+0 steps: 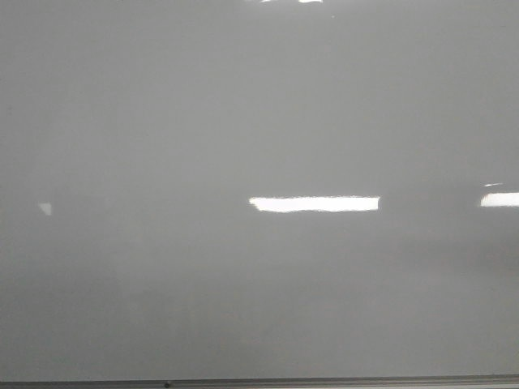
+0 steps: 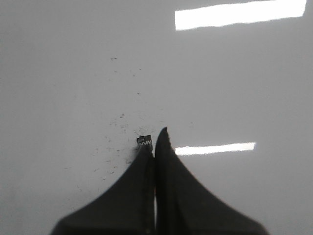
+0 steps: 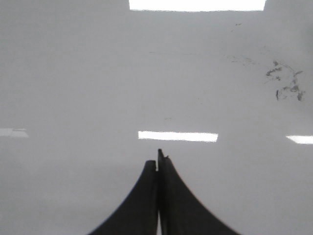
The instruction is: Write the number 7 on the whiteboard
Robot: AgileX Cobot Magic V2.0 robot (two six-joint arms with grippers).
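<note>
Whiteboard (image 1: 162,121): glossy grey board fills the front view, with a thin metal edge strip (image 1: 259,382) below; no 7 visible.
Left gripper (image 2: 155,142): pressed together, pinching a small black lettered piece (image 2: 145,142) just over the whiteboard.
Right gripper (image 3: 158,159): fingers pressed together, holding nothing visible.
Smudges (image 3: 286,83): faint dark marks on the whiteboard.

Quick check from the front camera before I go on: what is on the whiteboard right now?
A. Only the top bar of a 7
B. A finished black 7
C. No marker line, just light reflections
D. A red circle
C: in the front view the whiteboard shows no drawn line at all, only bright light reflections on its glossy surface.
</note>
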